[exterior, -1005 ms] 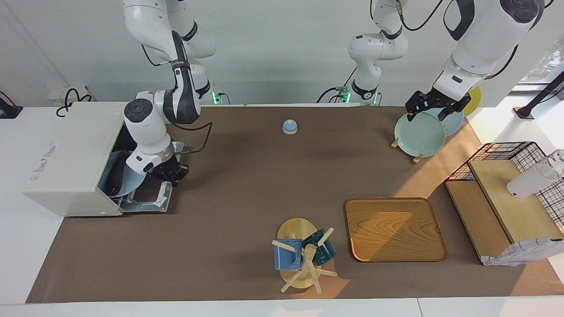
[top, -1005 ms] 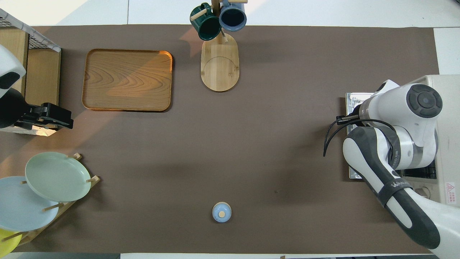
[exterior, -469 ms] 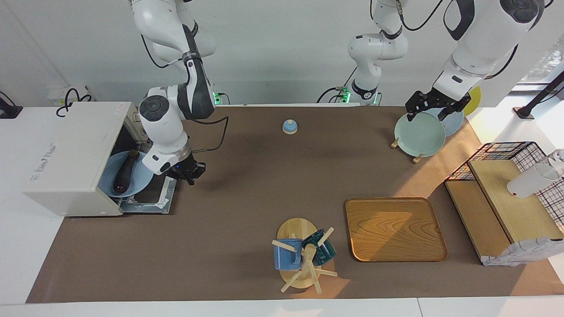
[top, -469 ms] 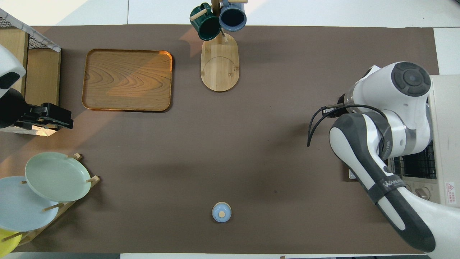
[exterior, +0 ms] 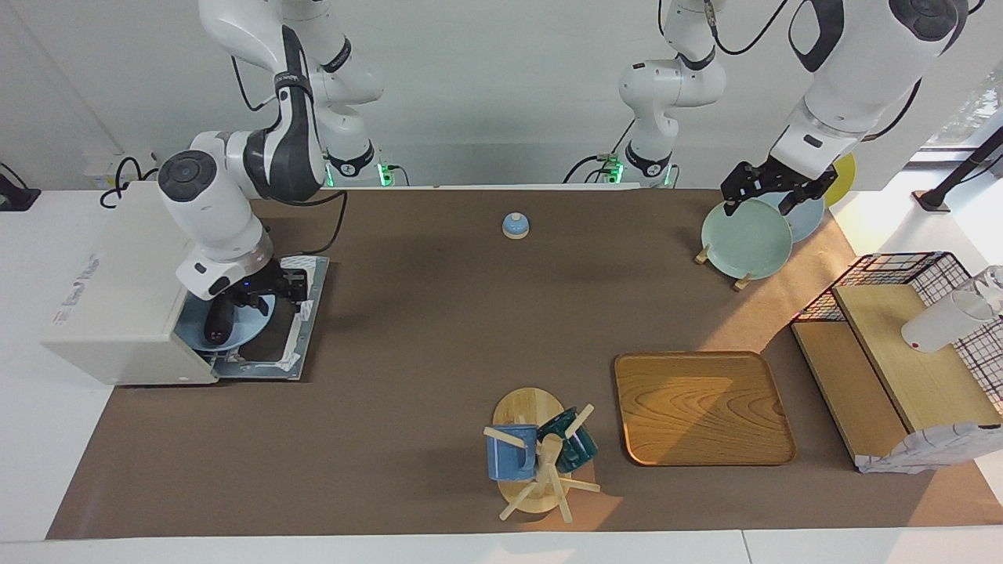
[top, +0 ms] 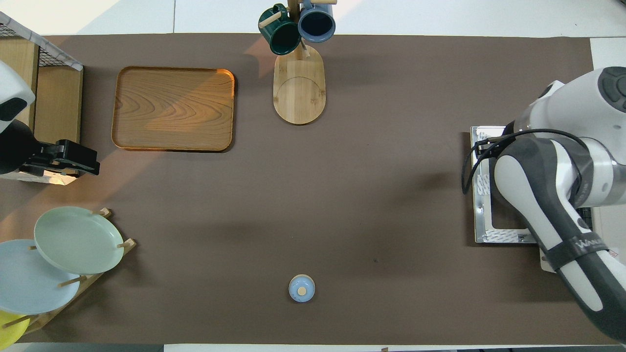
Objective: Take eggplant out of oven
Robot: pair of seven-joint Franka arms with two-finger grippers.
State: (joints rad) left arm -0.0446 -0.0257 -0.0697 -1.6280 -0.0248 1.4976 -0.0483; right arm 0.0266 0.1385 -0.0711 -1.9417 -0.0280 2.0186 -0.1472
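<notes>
Eggplant (exterior: 218, 321) is seen lying on a blue plate (exterior: 264, 323) at the mouth of the oven (exterior: 117, 282), at nine o'clock in the facing view, toward the right arm's end of the table. The plate is set partly inside the oven and partly over the door (exterior: 270, 356), which is dropped open and lies flat on the brown mat. The eggplant is laid lengthwise on the plate, with one end toward twelve o'clock in that view and hidden under the arm.

The right gripper (exterior: 262, 296) is held low over the plate, just beside the eggplant at its three o'clock side. It is partly spread and still opening; whether the eggplant is touched cannot be told. In the overhead view this gripper and the plate are covered by the arm's own links, and only the door's silver frame is shown.

The left gripper (exterior: 764, 197) is held spread and empty over a green plate (exterior: 744, 239) standing in a rack at two o'clock in the facing view; that arm waits.

A small blue bell (exterior: 515, 225) is placed at twelve o'clock, near the robots. A wooden tray (exterior: 701, 407) is found at four o'clock, and a mug tree (exterior: 541, 458) with two mugs at six o'clock. A wire shelf (exterior: 901, 313) is placed at three o'clock.
</notes>
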